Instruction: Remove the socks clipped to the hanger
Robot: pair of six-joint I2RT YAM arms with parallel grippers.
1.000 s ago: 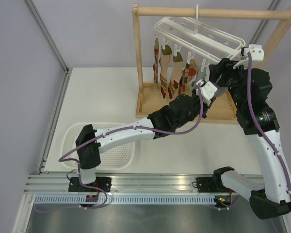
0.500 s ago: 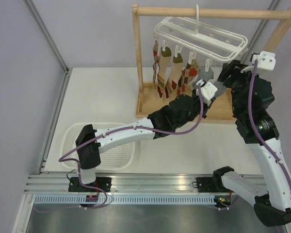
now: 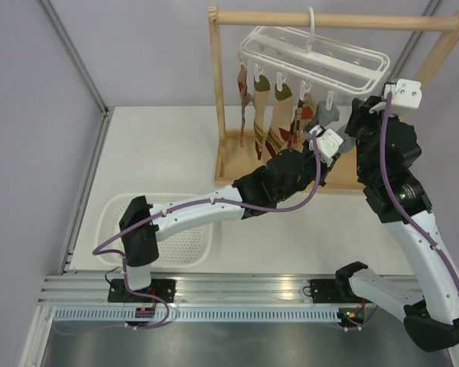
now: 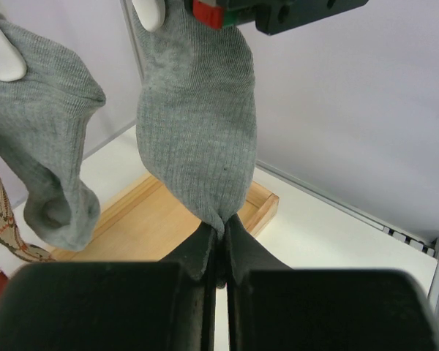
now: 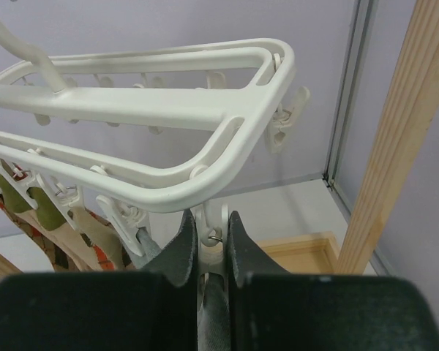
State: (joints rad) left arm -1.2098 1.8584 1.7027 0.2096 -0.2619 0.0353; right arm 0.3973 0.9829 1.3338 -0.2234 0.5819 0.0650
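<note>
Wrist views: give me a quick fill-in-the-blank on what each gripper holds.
The left gripper pinches the bottom tip of a plain ____ fabric sock.
The right gripper squeezes a small white plastic ____ under the white plastic drying hanger.
The light wooden rack carries that hanger by its ____.
Missing: grey; clip; hook.

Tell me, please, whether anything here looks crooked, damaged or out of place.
Nothing looks spilled or damaged. Only the hanger seems slightly askew in the top view, its right end lower, where the right gripper pinches an end clip. The left gripper pinches the toe of a grey sock, as expected.
</note>
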